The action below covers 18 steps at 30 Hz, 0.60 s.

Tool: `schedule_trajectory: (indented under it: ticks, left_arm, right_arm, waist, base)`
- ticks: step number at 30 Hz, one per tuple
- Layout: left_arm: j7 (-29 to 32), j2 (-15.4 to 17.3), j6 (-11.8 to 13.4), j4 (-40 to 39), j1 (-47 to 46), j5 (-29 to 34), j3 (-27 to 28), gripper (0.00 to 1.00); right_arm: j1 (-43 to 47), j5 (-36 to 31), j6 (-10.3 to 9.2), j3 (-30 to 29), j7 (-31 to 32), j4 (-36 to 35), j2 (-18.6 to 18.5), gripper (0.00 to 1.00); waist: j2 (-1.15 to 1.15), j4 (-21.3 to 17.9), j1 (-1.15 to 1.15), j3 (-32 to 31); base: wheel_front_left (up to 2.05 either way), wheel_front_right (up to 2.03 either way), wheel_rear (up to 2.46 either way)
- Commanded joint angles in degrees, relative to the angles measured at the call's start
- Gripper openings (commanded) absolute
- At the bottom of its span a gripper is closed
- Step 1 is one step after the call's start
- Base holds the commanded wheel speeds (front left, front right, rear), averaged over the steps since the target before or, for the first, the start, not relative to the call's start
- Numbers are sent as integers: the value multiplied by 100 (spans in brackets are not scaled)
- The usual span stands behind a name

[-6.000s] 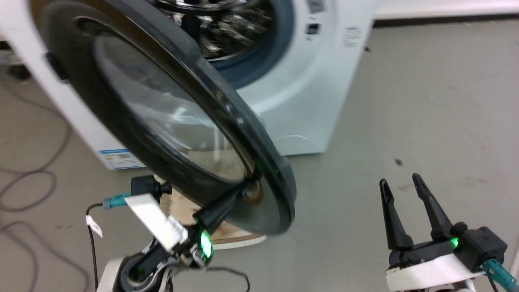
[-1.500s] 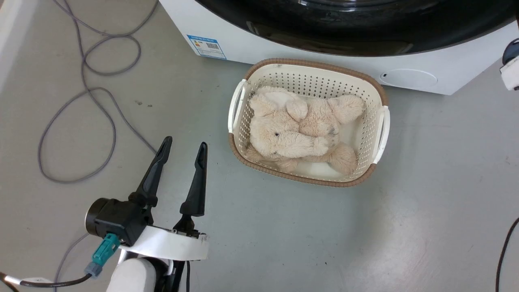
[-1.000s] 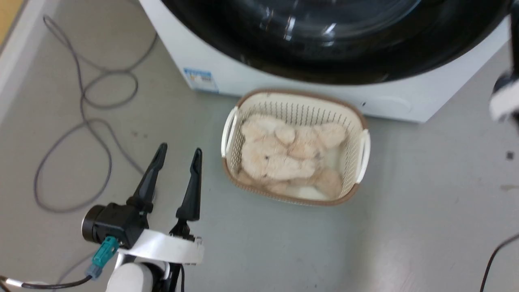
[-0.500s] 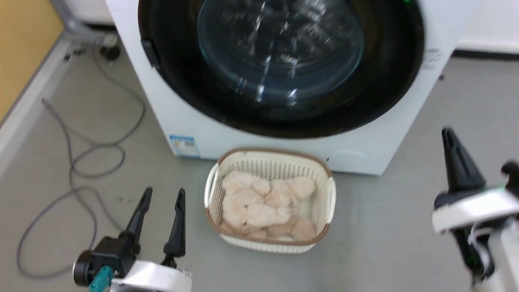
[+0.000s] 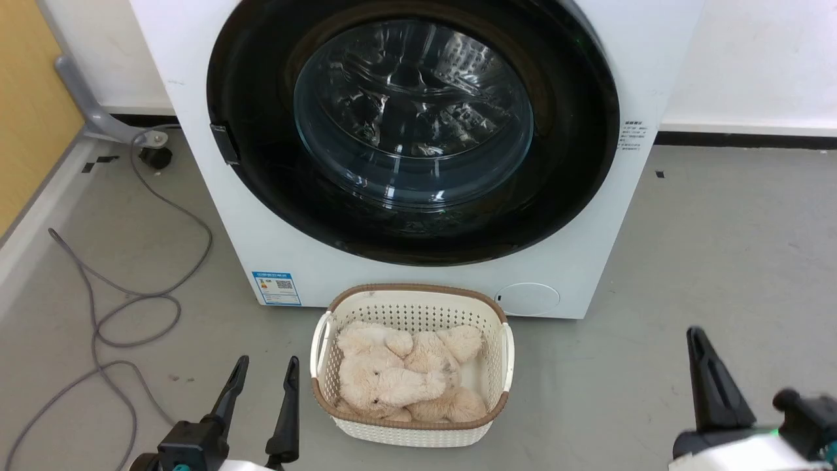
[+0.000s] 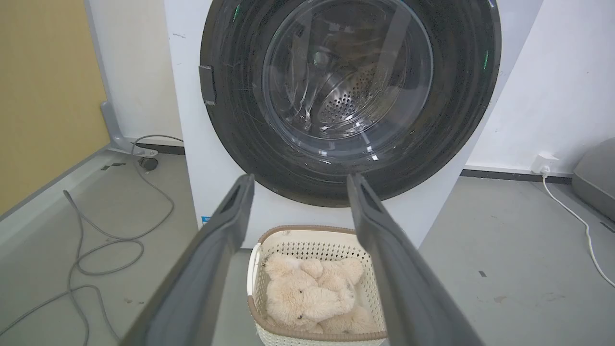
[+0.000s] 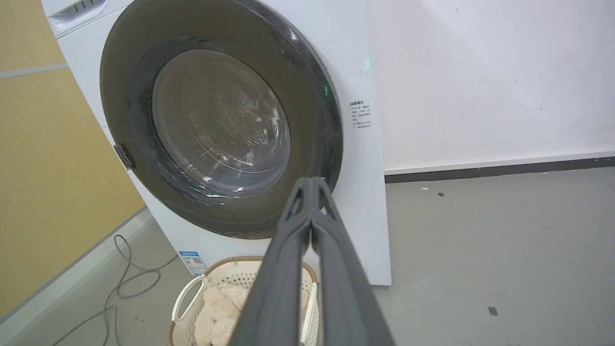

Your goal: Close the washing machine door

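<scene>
While the door (image 5: 412, 124) is lying flush against the washer (image 5: 229, 216), the closing step is looking finished; whether its latch is holding, I cannot tell. The left gripper (image 5: 268, 361) is hanging open and empty beside the basket (image 5: 412, 297); the right gripper (image 7: 310, 181) is keeping its fingers pinched together on nothing. The next move is calling for a firm press only if the door is springing back.

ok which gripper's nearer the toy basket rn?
Left. The left gripper sits just beside the basket, off its left wall, fingers open. The right gripper is well off to the basket's right side, fingers shut.
</scene>
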Motion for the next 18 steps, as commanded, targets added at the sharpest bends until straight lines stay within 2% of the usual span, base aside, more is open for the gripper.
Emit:
schedule_trajectory:
  ticks: [1,2,3,4,18]
  left_arm:
    - [-25,-1,19,31,71,48,15,100]
    - [-25,-2,16,51,79,46,20,100]
    - [-25,-2,15,69,87,44,25,100]
    - [-25,-4,15,83,91,25,37,100]
    - [-25,-11,-1,89,65,87,14,100]
  right_arm:
    - [122,-82,-4,-32,-22,-51,60,0]
    - [187,-72,-4,-79,-22,-65,117,0]
    - [238,-167,-4,-106,-22,-98,145,39]
    - [291,-273,-4,-110,-23,-114,167,100]
    - [452,-466,-4,-224,-23,-210,339,100]
  waist:
    - [0,-6,1,-12]
    - [0,-8,1,-18]
    - [0,-9,1,-22]
    - [0,-8,1,-24]
    - [0,3,1,-5]
  base:
    - [0,0,0]
    - [0,0,0]
    - [0,0,0]
    - [0,0,0]
    - [0,0,0]
